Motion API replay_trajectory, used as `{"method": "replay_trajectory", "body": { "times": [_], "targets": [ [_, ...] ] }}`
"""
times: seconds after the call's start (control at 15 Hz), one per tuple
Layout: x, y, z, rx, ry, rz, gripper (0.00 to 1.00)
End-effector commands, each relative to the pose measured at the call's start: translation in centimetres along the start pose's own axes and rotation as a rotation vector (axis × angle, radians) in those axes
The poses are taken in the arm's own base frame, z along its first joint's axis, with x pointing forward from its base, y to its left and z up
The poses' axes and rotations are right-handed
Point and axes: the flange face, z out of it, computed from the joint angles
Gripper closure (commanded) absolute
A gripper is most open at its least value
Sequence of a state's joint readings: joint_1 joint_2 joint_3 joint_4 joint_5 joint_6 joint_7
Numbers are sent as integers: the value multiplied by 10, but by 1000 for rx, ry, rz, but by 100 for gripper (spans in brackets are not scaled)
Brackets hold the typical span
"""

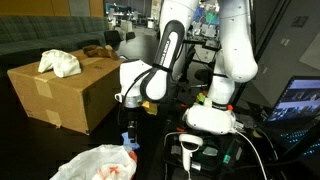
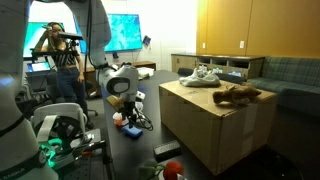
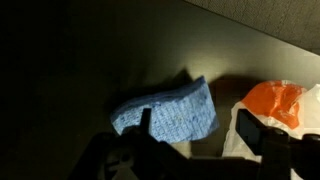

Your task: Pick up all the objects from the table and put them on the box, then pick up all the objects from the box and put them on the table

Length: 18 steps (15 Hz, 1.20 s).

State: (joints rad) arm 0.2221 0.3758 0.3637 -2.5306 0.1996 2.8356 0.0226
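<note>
Where the wrist view looks down, the hand [image 3: 197,124] stands wide, one finger over the blue pad [image 3: 172,112] on the table [image 3: 80,60], the other by the bag [image 3: 292,112]. Only the exterior views show the box [image 1: 60,95] carrying the cloth [image 1: 60,63] and the lump [image 2: 238,95]. The bag's red print is unreadable.

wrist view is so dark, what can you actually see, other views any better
Wrist view: mostly deep shadow, only the blue pad, orange item, white bag and part of the tabletop catch light, slightly soft. Both exterior views: unevenly lit, and the screen glares in an exterior view.
</note>
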Motion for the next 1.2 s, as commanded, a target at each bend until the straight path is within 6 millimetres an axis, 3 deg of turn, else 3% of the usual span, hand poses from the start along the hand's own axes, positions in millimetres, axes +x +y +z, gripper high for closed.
{"method": "replay_trajectory", "body": {
  "times": [0.0, 0.33, 0.6, 0.8, 1.13],
  "targets": [
    [-14, -4, -38, -74, 63, 38, 0],
    [-10, 2, -93, -159, 106, 38, 0],
    [24, -10, -125, -145, 188, 31, 0],
    [57, -27, -131, -108, 221, -24, 0],
    [78, -50, -124, -78, 240, -170, 0]
  ]
}}
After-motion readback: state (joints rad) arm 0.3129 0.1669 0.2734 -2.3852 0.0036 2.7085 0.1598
